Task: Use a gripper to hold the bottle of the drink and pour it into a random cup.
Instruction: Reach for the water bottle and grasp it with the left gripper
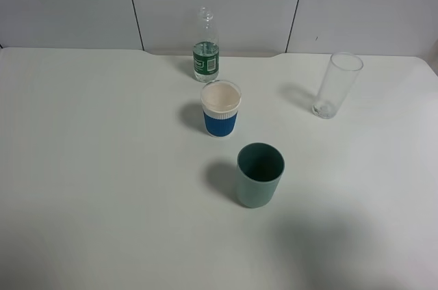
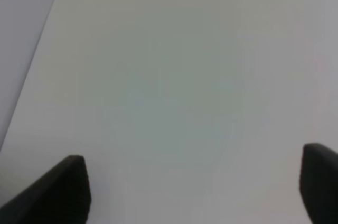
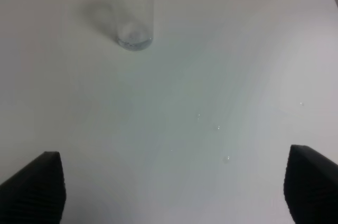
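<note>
A small clear bottle (image 1: 206,48) with a green label band stands upright at the back of the white table, cap off; clear liquid reaches about the label. A white paper cup with a blue ribbed band (image 1: 221,109) stands just in front of it. Neither gripper shows in the exterior high view. In the left wrist view my left gripper (image 2: 193,187) is open and empty, its black fingertips (image 2: 63,187) wide apart over bare table. In the right wrist view my right gripper (image 3: 174,189) is open and empty, with the glass ahead of it.
A plain grey-green cup (image 1: 259,174) stands in front of the blue-banded cup. A tall clear glass tumbler (image 1: 336,86) stands at the back right and shows in the right wrist view (image 3: 132,7). Small water drops (image 3: 218,127) lie on the table. A wall runs behind the table.
</note>
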`<state>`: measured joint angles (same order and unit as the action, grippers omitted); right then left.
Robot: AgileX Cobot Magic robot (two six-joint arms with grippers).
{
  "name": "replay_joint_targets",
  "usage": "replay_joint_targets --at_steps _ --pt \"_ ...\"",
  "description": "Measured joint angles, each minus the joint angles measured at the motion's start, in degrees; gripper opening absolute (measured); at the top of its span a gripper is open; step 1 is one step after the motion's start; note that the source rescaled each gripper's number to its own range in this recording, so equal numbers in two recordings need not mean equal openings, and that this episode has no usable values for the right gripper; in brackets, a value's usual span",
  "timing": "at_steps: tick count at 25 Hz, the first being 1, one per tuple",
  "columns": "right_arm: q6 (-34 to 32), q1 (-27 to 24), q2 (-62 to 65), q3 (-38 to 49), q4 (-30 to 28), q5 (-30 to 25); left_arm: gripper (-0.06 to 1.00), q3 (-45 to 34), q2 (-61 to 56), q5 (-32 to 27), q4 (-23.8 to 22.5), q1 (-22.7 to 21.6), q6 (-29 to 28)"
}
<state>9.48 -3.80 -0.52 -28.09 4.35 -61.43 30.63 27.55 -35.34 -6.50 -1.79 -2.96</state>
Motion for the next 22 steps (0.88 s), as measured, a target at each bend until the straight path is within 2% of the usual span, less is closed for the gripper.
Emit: replay_joint_targets --at_steps 16,22 --pt "0.0 0.0 0.0 0.0 0.0 0.0 0.63 0.0 21.0 23.7 -1.4 0.0 3.4" --pt "0.0 0.0 0.0 0.0 0.0 0.0 0.63 0.0 28.6 30.8 -4.5 -0.1 3.4"
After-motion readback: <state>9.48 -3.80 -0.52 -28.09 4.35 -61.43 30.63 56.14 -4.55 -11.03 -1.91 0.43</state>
